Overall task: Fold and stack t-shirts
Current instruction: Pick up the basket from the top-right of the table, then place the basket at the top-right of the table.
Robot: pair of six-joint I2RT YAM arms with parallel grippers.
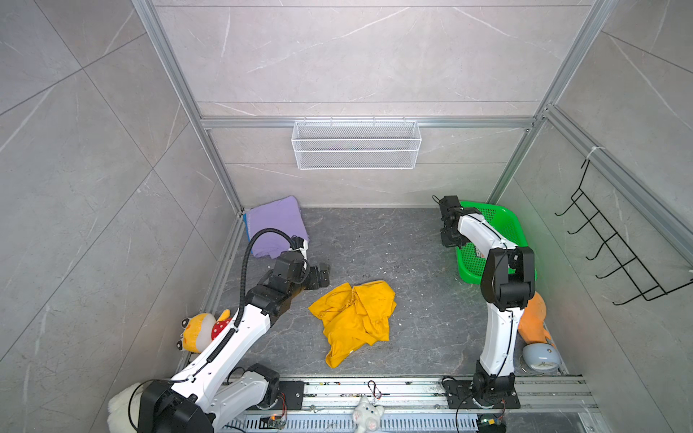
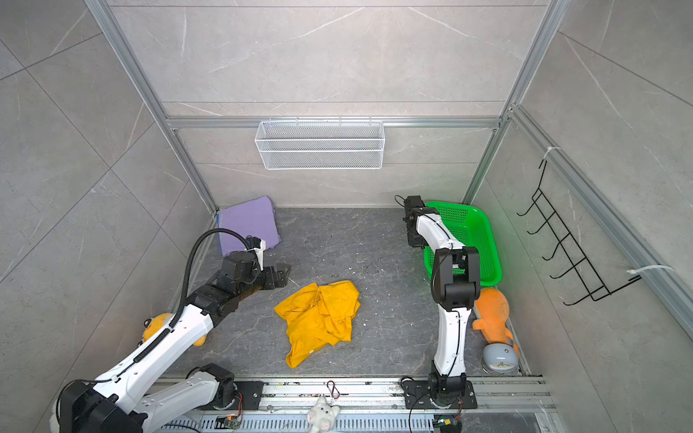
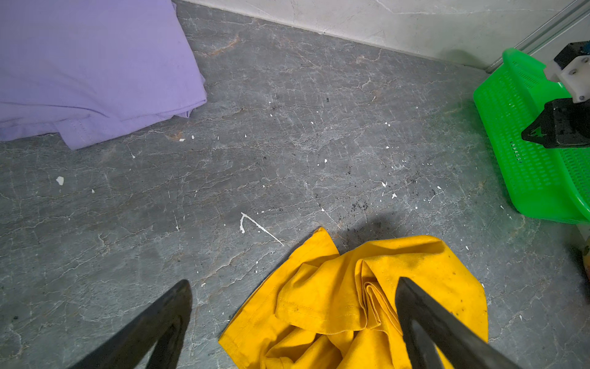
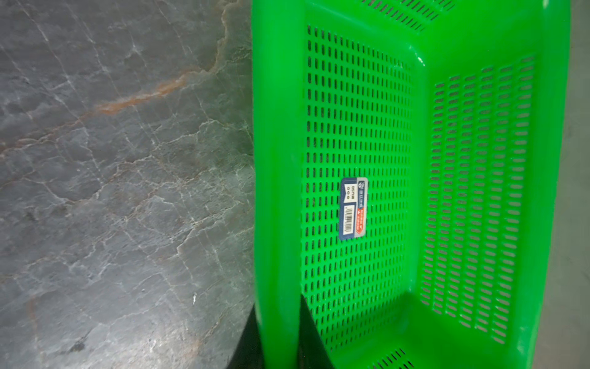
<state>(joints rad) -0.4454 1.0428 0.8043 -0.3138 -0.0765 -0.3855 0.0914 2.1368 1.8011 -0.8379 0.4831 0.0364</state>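
Right wrist view gives me the only label here: a blue-and-red sticker (image 4: 352,208) with a barcode on the bottom of the green basket (image 4: 479,191), its print too small for me to read. There my right gripper (image 4: 277,302) is clamped on the basket rim that faces the middle of the floor, one finger outside and one inside. My left gripper (image 3: 292,281) hangs spread wide and empty above the edge of the mustard-yellow shirt (image 1: 356,318), which lies crumpled mid-floor. The lavender shirt (image 1: 275,225) sits folded in the far left corner, a sliver of a blue shirt (image 1: 246,224) under it. The floor (image 1: 412,262) is dark grey veined stone flecked with white chips; the walls (image 1: 356,56) are pale marbled panels in aluminium framing. A white wire basket (image 1: 356,144) hangs on the back wall, a black hook rack (image 1: 615,240) on the right one. An orange plush toy (image 2: 491,315) and a pale blue alarm clock (image 2: 498,358) lie beside my right arm, a yellow plush (image 1: 198,331) beside my left.
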